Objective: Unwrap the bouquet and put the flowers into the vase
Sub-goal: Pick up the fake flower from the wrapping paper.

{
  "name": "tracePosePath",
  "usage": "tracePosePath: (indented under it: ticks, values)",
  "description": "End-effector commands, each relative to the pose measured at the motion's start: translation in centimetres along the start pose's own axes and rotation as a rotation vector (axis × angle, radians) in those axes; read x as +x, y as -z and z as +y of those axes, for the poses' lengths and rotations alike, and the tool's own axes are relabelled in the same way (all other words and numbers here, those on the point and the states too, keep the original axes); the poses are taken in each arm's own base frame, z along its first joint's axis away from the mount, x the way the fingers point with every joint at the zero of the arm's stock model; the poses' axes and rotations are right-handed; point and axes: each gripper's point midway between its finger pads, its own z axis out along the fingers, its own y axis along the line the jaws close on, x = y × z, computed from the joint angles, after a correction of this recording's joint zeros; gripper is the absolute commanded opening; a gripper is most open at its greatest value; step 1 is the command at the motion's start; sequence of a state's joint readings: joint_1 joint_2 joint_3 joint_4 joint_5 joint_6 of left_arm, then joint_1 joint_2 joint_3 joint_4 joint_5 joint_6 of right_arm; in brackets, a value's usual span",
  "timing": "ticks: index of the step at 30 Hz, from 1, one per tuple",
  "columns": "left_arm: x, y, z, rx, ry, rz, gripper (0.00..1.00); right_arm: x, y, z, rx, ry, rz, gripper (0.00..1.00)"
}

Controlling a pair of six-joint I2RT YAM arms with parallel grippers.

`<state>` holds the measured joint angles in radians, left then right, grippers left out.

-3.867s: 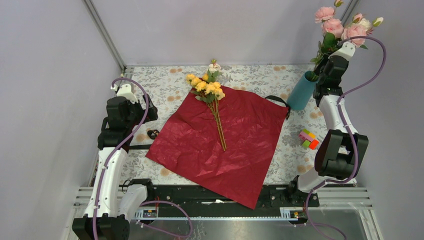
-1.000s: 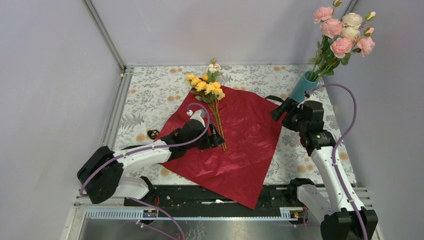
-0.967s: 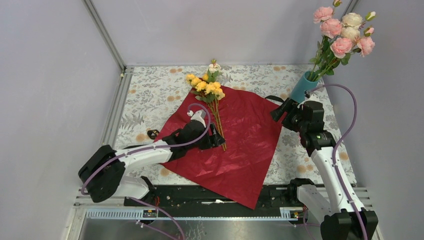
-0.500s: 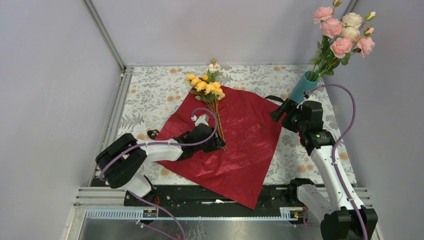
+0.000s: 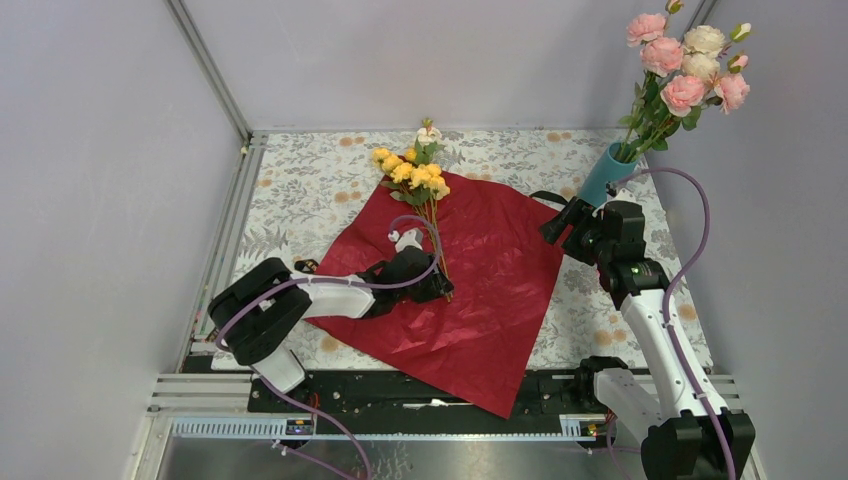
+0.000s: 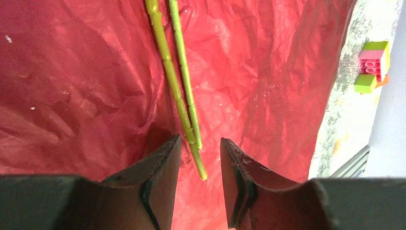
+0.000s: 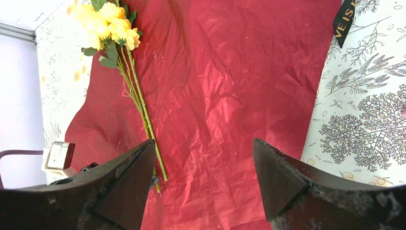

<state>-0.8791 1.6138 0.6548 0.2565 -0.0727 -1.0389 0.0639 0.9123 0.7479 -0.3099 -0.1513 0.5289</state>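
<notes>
Straddling the thin green stems [image 6: 165, 62] of the yellow flowers [image 5: 412, 172], my left gripper [image 6: 199, 143] sits low on the crinkled maroon paper [image 6: 72, 72], jaws half open and clamping nothing yet, poised to pinch them for the tall teal vase [image 5: 603, 172] near my wide-open, empty right gripper [image 7: 203, 148].

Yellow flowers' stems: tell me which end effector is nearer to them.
Left. The left end effector straddles the stems' ends on the red paper; the right end effector hovers at the paper's right corner, near the teal vase.
</notes>
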Motion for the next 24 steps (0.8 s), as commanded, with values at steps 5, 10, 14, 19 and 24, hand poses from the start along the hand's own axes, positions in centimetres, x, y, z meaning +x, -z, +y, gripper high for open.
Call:
tracePosePath:
  ticks: [5,10,14,19,24]
  values:
    - [-1.0,-0.7,-3.3,0.107,0.050,-0.031,0.32,-0.8,0.3,0.9,-0.029,0.018,-0.018,0.80]
    - [-0.6,-1.0,-2.7,0.091,0.068,-0.018,0.32,-0.9,0.4,1.0,-0.032,0.019,-0.021,0.80]
    - [-0.3,-1.1,-2.2,0.077,0.080,-0.011,0.32,-1.0,0.5,1.1,-0.033,0.019,-0.022,0.80]
    - [0.1,-1.4,-1.5,0.065,0.094,-0.007,0.25,-1.1,0.5,1.1,-0.034,0.020,-0.026,0.80]
    - [0.2,-1.2,-0.9,0.047,0.111,-0.013,0.19,-1.0,0.5,1.2,-0.035,0.019,-0.025,0.80]
